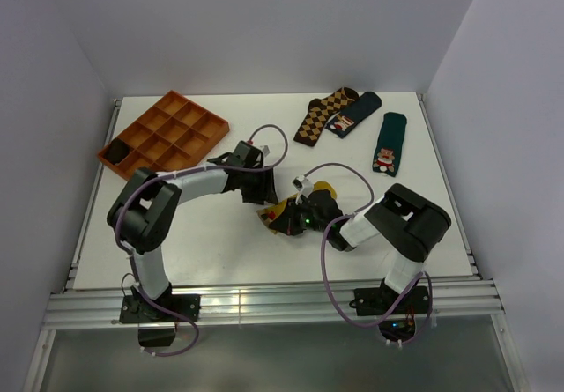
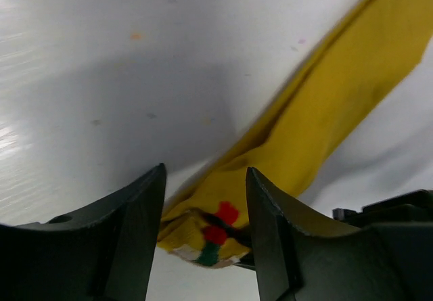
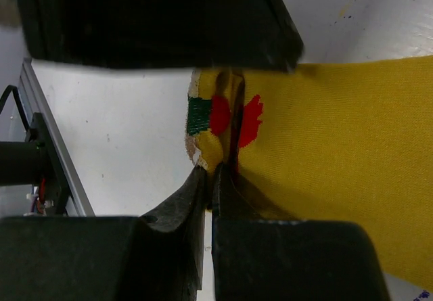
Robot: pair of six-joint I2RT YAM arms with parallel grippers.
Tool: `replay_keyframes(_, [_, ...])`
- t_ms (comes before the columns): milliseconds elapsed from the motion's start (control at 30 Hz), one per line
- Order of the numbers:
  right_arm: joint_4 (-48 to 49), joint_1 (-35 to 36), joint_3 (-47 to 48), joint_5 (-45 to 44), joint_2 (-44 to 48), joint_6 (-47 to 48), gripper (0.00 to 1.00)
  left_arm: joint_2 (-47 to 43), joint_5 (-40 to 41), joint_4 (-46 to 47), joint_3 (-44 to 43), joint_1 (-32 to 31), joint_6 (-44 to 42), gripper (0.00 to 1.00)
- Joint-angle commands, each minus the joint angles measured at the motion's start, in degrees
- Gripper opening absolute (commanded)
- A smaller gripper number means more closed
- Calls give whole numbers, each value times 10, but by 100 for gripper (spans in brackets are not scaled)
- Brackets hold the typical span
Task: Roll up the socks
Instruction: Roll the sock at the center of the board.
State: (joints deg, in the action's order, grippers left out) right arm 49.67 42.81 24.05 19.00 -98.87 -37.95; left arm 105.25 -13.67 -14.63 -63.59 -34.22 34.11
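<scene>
Slanting sock [image 2: 318, 125] seemingly points near-left.

Left arm [image 1: 194, 183] and right arm [image 1: 374, 220] meet mid-table over the mustard sock [image 1: 275, 218]; orange tray [image 1: 189, 107] far left; argyle sock [image 1: 319, 116] and dark green socks [image 1: 389, 143] far right

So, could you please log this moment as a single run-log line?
right gripper: shut on yellow sock patterned end | left gripper: open, at same end

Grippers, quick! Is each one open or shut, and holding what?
Left gripper: open, the sock end between its fingers, not gripped.
Right gripper: shut on the sock.
</scene>
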Motion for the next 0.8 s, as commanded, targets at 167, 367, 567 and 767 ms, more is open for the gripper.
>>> replay_keyframes(167, [-34,-2,8,-6,-4,21,0,43,-3,-30,-44,-41,-56,57])
replay_keyframes(367, [-35,-2,12,-5,-8,22,0,74,13,-44,-65,-55,-68,54])
replay_keyframes(567, [-41,-2,10,-10,-1,20,0,87,44,-45,-68,-61,-56,23])
replay_keyframes(767, [-45,-2,6,-10,7,15,0,74,92,-35,-57,-60,-34,0])
